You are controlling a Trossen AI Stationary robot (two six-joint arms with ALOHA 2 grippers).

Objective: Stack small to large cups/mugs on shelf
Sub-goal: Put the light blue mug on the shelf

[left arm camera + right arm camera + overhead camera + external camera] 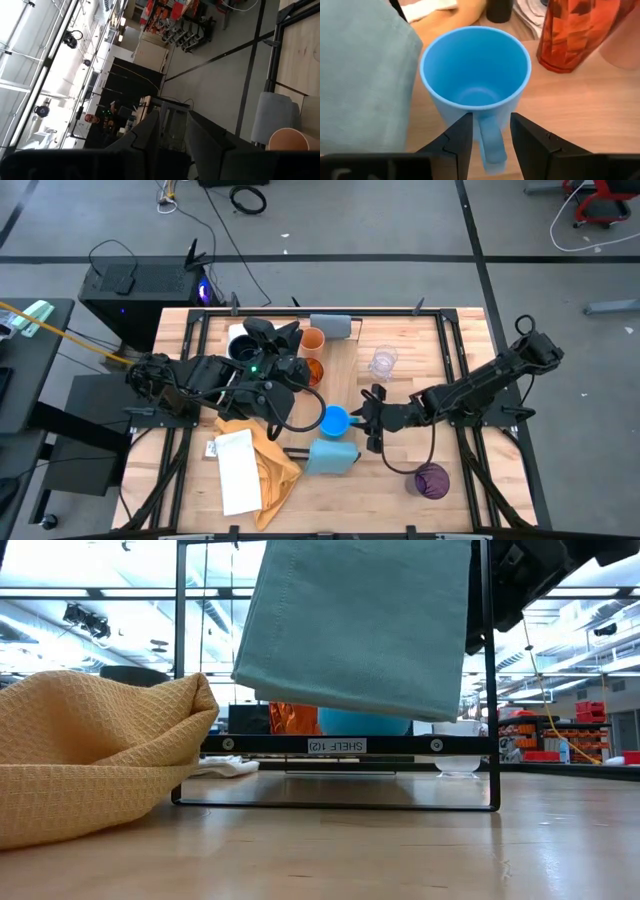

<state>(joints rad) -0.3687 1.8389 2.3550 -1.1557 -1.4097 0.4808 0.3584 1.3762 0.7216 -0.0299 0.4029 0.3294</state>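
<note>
The bright blue mug (335, 420) stands upright on the shelf (345, 385), near its light blue cloth (330, 456). My right gripper (368, 420) is open. Its fingers stand on either side of the mug's handle (491, 142) without touching it. The amber cup (313, 370) and the orange cup (312, 340) stand farther along, toward the grey cloth (332, 326). The clear glass (383, 363) and the purple cup (432, 480) stand on the tabletop. My left gripper (290, 332) is open and empty, raised beside the orange cup (295, 141). A black cup (245, 350) shows under the left arm.
A yellow cloth (262, 460) and a white sheet (235, 470) lie at the near left; the cloth bulks large in the low view (90, 750). The shelf's black frame (340, 745) runs along the table. The left arm covers the far left part of the table.
</note>
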